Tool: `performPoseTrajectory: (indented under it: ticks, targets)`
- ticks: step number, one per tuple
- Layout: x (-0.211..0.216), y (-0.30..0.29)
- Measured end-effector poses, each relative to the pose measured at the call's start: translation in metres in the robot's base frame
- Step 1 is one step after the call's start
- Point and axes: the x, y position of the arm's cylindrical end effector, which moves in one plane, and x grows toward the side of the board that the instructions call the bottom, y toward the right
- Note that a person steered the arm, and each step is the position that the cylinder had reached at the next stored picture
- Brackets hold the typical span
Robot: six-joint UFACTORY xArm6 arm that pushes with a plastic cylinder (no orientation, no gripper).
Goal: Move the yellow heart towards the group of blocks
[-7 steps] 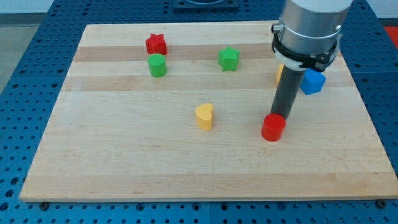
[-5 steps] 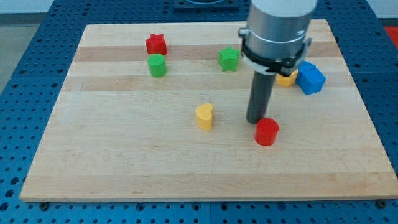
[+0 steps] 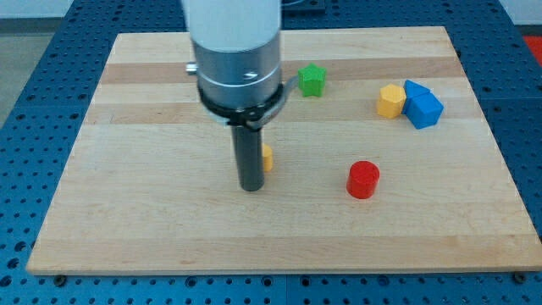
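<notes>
My tip stands on the wooden board a little left of the middle, near side. There is no gripper on this arm, only the rod, so nothing opens or closes. The yellow heart is just right of the rod and slightly farther; only a small edge of it shows, the rest is hidden, and I cannot tell if they touch.

Further right the green star lies toward the far edge, and the red cylinder sits alone nearer. At the far right a yellow block and two blue blocks touch each other; I judge this is the group.

The heart looks small, light and rigid, so it should slide easily but may rotate off a round rod. I would push at the middle of its left side.
</notes>
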Motion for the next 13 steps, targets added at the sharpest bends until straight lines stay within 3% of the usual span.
performPoseTrajectory:
  ticks: [3,5,9,13]
  targets:
    - [-0.019,-0.022]
    - [-0.026,0.011]
    - [-0.079,0.087]
    - [-0.116,0.083]
